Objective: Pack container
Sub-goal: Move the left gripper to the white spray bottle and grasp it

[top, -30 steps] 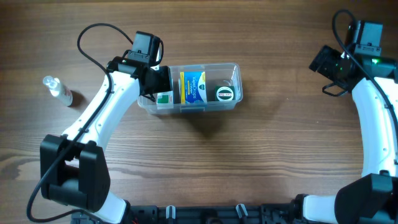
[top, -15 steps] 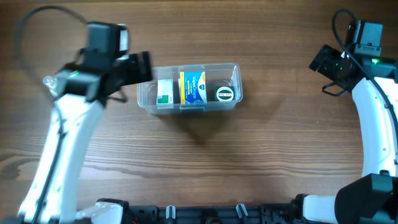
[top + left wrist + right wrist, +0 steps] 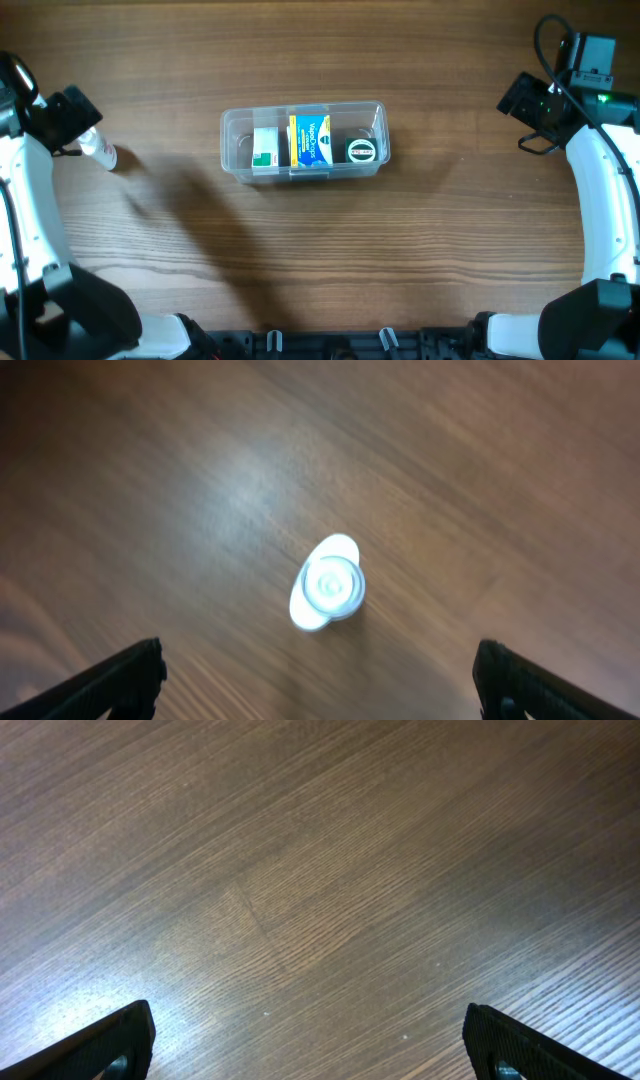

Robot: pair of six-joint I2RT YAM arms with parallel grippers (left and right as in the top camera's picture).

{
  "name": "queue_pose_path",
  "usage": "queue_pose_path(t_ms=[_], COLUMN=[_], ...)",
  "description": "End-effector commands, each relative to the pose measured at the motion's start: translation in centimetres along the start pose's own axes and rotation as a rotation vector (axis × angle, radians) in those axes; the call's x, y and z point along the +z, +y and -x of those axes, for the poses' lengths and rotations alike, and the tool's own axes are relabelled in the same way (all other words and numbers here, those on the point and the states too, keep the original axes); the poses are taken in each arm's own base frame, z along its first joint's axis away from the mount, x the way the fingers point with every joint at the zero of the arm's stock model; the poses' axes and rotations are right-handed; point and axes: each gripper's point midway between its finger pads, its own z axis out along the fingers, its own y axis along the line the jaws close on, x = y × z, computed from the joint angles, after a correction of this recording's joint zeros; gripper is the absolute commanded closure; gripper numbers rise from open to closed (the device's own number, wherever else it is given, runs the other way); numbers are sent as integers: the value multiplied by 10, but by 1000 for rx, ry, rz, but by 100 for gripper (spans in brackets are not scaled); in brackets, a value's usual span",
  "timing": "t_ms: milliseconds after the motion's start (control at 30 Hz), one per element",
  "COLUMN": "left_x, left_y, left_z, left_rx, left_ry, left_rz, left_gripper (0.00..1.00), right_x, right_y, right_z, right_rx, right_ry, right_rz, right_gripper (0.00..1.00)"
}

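Observation:
The clear container (image 3: 232, 150) lies at the table's middle. Inside it are a white and green box (image 3: 264, 148), a blue and yellow box (image 3: 310, 140) and a round green tin (image 3: 361, 151). My left gripper (image 3: 78, 118) hangs at the far left over a small white spray bottle (image 3: 100, 150). In the left wrist view the bottle (image 3: 328, 582) appears from above, ahead of the open, empty gripper (image 3: 320, 685). My right gripper (image 3: 512, 100) is at the far right, well away from the container. It stands open over bare wood in its wrist view (image 3: 315, 1040).
The wooden table (image 3: 320, 260) stretches all round the container. The left arm's shadow falls left of the tub. The arm bases stand at the front edge, either side of the middle.
My left arm has swung from the container's left end to the far left, over the spray bottle, jaws now open. The white and green box stays in the container. The right arm is still.

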Motion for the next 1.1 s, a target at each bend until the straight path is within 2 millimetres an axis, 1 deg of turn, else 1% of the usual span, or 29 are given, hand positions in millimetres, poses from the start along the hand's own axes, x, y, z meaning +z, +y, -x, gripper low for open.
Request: queue_pose_path(t_ms=[0, 33, 133, 200, 333, 367, 433, 467, 500, 700, 800, 867, 967, 1067], left_x=[22, 25, 32, 40, 71, 75, 77, 77, 77, 78, 79, 80, 80, 80], left_y=[-1, 0, -1, -1, -1, -1, 0, 0, 0, -5, -6, -7, -7, -7], left_z=[-6, -7, -1, -1, -19, -22, -22, -21, -22, -22, -16, -14, -14, -14], left_rx=[325, 351, 351, 349, 348, 348, 344, 344, 344, 343, 342, 342, 342, 342], left_ry=[50, 56, 36, 42, 129, 139, 140, 139, 140, 140, 115, 105, 105, 107], left_rz=[-9, -6, -5, -5, -15, -15, -14, -15, -15, -41, -42, -41, -41, -42], left_gripper=[0, 0, 0, 0, 0, 0, 1, 5, 6, 6, 6, 11, 13, 21], right_x=[5, 5, 5, 5, 5, 5, 5, 5, 5, 5, 5, 5, 5, 5], right_y=[1, 1, 1, 1, 1, 1, 1, 1, 1, 1, 1, 1, 1, 1], right_z=[-3, -3, -3, -3, -3, -3, -3, -3, -3, -3, -3, -3, -2, -3], right_rx=[-2, -2, -2, -2, -2, -2, -2, -2, -2, -2, -2, -2, -2, -2], right_ry=[13, 13, 13, 13, 13, 13, 13, 13, 13, 13, 13, 13, 13, 13], right_rz=[0, 0, 0, 0, 0, 0, 0, 0, 0, 0, 0, 0, 0, 0], right_gripper=[0, 0, 0, 0, 0, 0, 0, 0, 0, 0, 0, 0, 0, 0])
